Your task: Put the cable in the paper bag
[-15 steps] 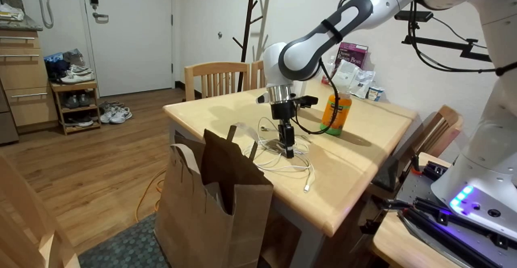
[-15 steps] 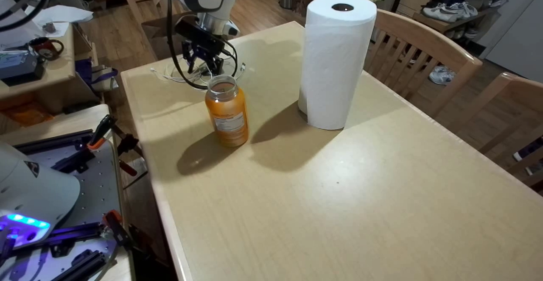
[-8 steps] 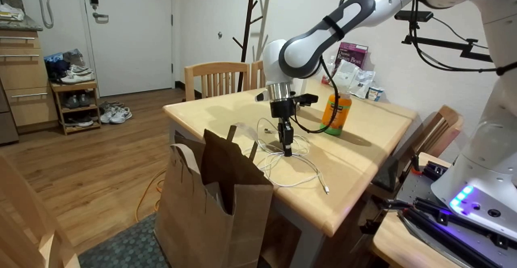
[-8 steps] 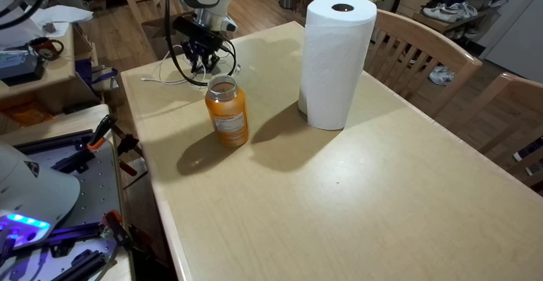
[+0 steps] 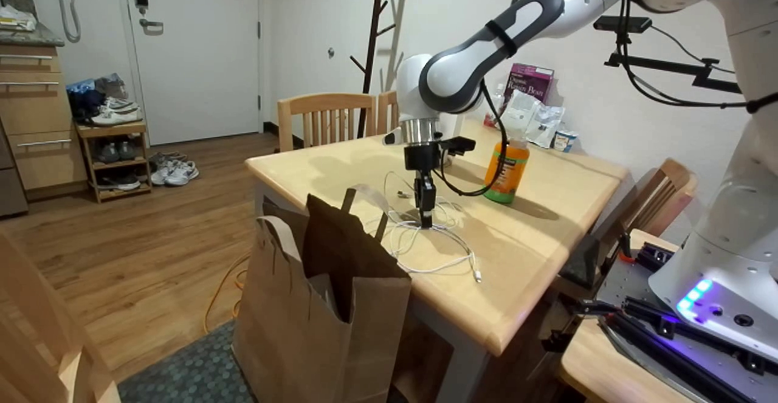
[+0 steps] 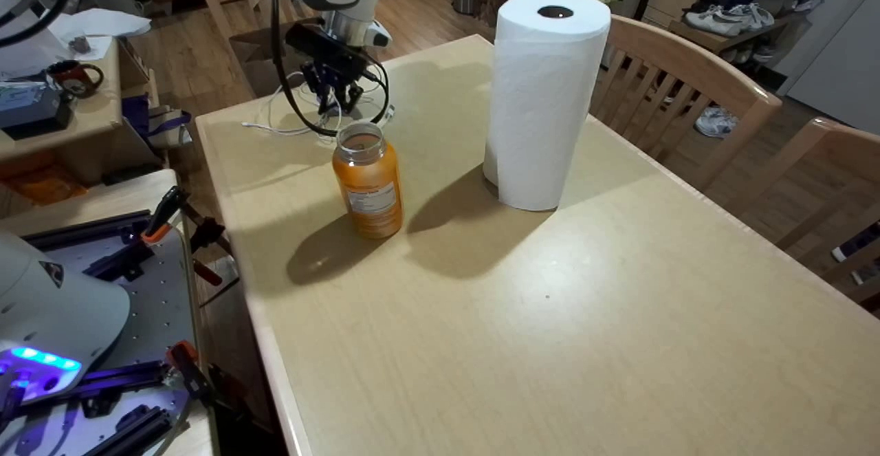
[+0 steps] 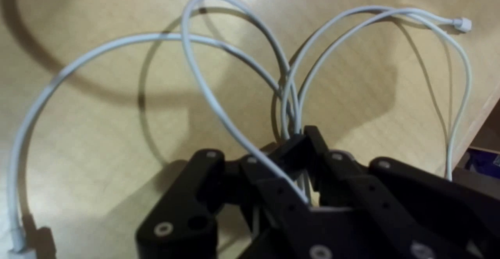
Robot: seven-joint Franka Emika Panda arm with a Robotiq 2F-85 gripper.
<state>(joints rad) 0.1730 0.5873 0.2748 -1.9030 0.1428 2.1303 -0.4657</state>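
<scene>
The thin white cable (image 5: 477, 269) lies in loose loops on the table, with connector ends spread out; its loops also show in an exterior view (image 6: 265, 126). In the wrist view, the cable (image 7: 215, 104) runs in several strands to my fingertips, and one loop arches up over the gripper. My gripper (image 5: 426, 224) points down close to the tabletop; its fingertips (image 7: 301, 136) are closed together around the bunched strands. It also shows in an exterior view (image 6: 335, 106). The brown paper bag (image 5: 304, 330) stands open beside the table edge, its handles up; its inside bottom is hidden.
An orange bottle (image 5: 507, 172) stands on the table (image 5: 529, 239) near my gripper. A paper towel roll (image 6: 543, 112) stands farther along. Chairs (image 5: 328, 102) line the table's edge. A cereal box (image 5: 529, 81) and white packets stand by the wall.
My gripper has closed on the cable and risen a little. The cable's loops and its near connector end shifted, first outward, then slightly back with the gripper.
</scene>
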